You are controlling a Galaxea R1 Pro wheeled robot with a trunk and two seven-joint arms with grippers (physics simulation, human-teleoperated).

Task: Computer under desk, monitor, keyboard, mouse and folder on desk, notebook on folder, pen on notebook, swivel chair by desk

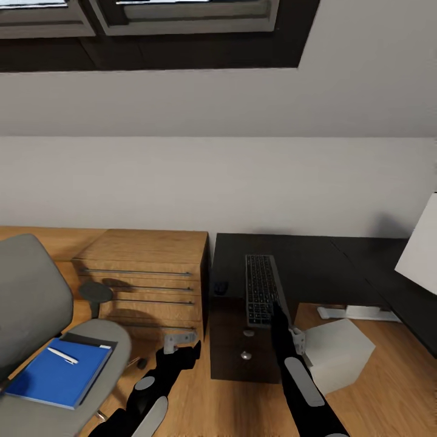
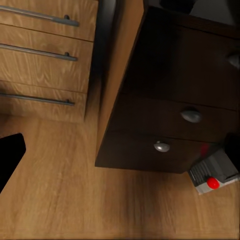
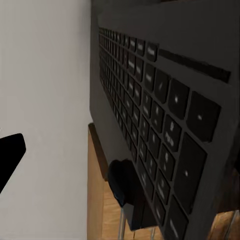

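The keyboard (image 1: 261, 289) lies on the black desk (image 1: 315, 267), its near end over the desk's front edge. The small black mouse (image 1: 220, 286) sits to its left. My right gripper (image 1: 280, 311) is at the keyboard's near right corner. In the right wrist view the keyboard (image 3: 160, 115) and mouse (image 3: 120, 182) are very close, and one finger (image 3: 10, 157) stands wide apart from them, so it is open. The monitor (image 1: 420, 247) shows its white back at the right edge. The computer (image 1: 337, 353) stands on the floor beside the drawer unit (image 1: 240, 349). The grey swivel chair (image 1: 30, 297) holds the blue folder (image 1: 54, 375) with the pen (image 1: 62, 355) on it. My left gripper (image 1: 185, 351) hangs open above the floor.
A light wooden dresser (image 1: 145, 267) with bar handles stands between the chair and the desk. The left wrist view shows the dresser (image 2: 40, 50), the drawer unit (image 2: 170, 115) with round knobs and the computer (image 2: 214, 175) with its red button. The desk's white foot (image 1: 358, 313) lies behind the computer.
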